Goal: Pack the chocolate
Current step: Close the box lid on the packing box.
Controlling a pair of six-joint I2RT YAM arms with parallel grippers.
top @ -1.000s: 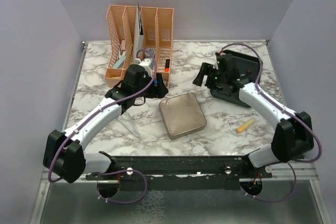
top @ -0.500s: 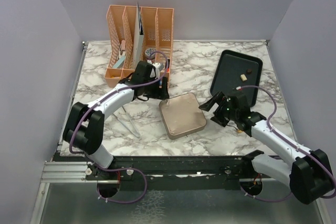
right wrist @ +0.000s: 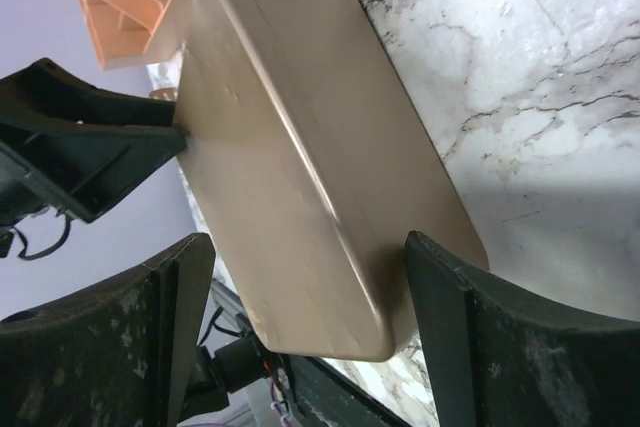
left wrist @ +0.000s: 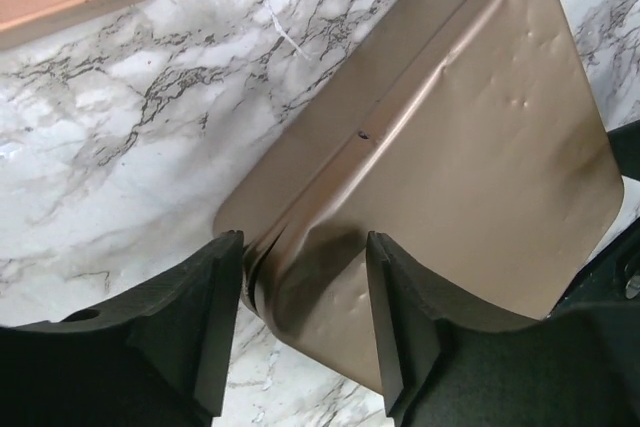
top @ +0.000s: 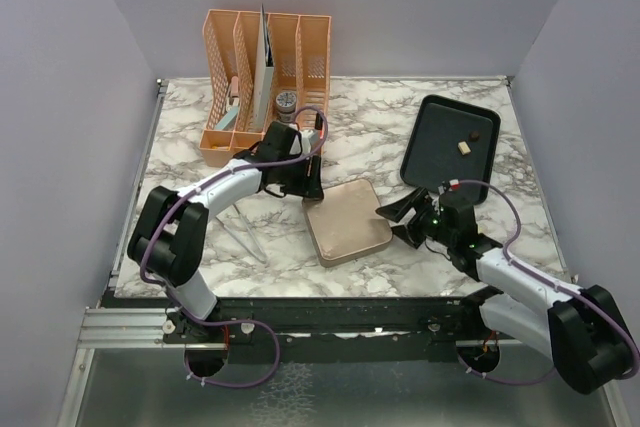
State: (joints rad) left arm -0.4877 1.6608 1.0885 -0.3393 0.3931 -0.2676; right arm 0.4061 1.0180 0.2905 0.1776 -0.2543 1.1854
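Note:
The square gold tin (top: 350, 222) lies shut on the marble table. My left gripper (top: 307, 190) straddles its far-left corner (left wrist: 303, 239). One pad (left wrist: 225, 287) touches the corner and the other sits over the lid (left wrist: 450, 127). Whether it clamps does not show. My right gripper (top: 396, 223) stands open around the tin's near-right corner (right wrist: 305, 242), with a gap beside the tin (right wrist: 290, 127). Two pieces of chocolate, one cream (top: 463, 146) and one dark (top: 476, 134), lie on the black tray (top: 430, 147) at the back right.
An orange file organiser (top: 265, 67) stands at the back left, just behind the left gripper, with a small jar (top: 286, 100) inside it. A thin clear strip (top: 245, 237) lies left of the tin. Purple walls close in on both sides.
The right arm swung from over the tray down to the tin's right side. The left gripper slid from near the organiser to the tin's corner, and its jaws narrowed.

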